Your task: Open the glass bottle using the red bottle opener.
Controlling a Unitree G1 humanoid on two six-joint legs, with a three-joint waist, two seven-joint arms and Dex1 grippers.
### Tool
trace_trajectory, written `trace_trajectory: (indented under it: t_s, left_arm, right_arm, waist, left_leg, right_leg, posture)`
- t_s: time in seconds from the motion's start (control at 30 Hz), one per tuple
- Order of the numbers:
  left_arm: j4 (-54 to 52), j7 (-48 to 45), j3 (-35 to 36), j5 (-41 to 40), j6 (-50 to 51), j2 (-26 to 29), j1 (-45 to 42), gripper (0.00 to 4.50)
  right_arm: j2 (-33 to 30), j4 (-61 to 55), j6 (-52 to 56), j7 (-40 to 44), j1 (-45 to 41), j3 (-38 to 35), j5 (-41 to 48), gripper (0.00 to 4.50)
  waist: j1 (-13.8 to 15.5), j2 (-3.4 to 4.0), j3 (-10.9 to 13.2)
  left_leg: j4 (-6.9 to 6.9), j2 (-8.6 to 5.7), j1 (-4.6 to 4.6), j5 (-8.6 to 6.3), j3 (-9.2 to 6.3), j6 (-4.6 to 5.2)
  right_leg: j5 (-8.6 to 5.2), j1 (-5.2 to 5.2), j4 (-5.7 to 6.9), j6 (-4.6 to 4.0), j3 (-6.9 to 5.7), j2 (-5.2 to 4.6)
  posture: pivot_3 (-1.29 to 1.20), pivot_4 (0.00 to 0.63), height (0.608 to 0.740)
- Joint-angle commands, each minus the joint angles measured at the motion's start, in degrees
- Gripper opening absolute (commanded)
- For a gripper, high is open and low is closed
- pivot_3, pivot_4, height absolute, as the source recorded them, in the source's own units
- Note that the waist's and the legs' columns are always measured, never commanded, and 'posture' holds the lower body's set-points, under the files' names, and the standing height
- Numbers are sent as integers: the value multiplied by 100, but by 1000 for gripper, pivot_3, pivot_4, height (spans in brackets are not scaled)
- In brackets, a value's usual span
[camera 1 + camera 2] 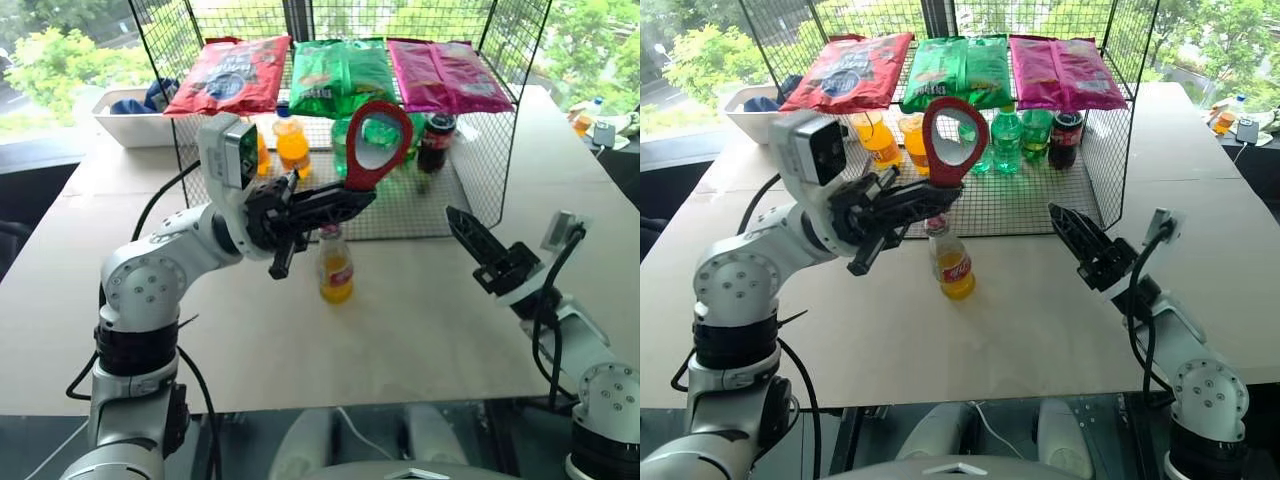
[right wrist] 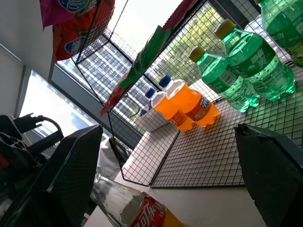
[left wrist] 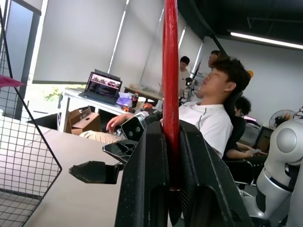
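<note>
Left end effector (image 1: 330, 203) leaves the glass bottle (image 1: 336, 266) cap in view.

A pale table (image 1: 430, 330) stands before windows (image 1: 60, 40) full of green trees (bright daylight). On it sits a black wire rack (image 1: 1110, 150). The left wrist view shows white blinds (image 3: 80, 42), a desk (image 3: 83, 101) with a laptop (image 3: 102, 87), and seated people (image 3: 213, 118).
</note>
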Motion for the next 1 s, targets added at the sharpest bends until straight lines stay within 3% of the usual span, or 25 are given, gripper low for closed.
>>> trace_trajectory:
  t_s: [0.03, 0.53, 0.77, 1.0]
  left_arm:
    - [228, -104, 87, 373, -361, -49, -367, 55]
    - [2333, -1713, -533, 2178, -1452, -404, -1440, 55]
    - [3127, -2034, -613, 2335, -1244, -897, -1621, 55]
    - [3813, -2273, -587, 2510, -1146, -1224, -1856, 55]
  right_arm:
    - [-76, -77, -175, 38, -168, 12, 79, 4500]
    - [-160, 431, -463, -79, -1530, 287, -537, 4500]
    - [-163, 937, -717, 472, -2034, 666, -1432, 4500]
    - [-151, 1158, -727, 976, -2278, 806, -1727, 4500]
  waist:
    - [0, 0, 0]
    - [-21, -4, 3]
    - [-27, -4, 4]
    - [-34, -5, 4]
  left_leg:
    - [0, 0, 0, 0, 1, 0]
    - [1, 0, -1, 0, 5, 0]
    - [57, -1, -60, -2, -14, 4]
    - [74, -5, -65, -4, -21, 8]
  right_leg:
    - [0, 0, 0, 0, 0, 0]
    - [0, -6, 0, 0, 3, 5]
    - [1, -35, 11, 1, -17, 7]
    - [1, -33, 19, 2, -23, 5]
  posture:
    - [0, 150, 740]
    - [0, 150, 740]
    - [0, 150, 740]
    - [0, 150, 740]
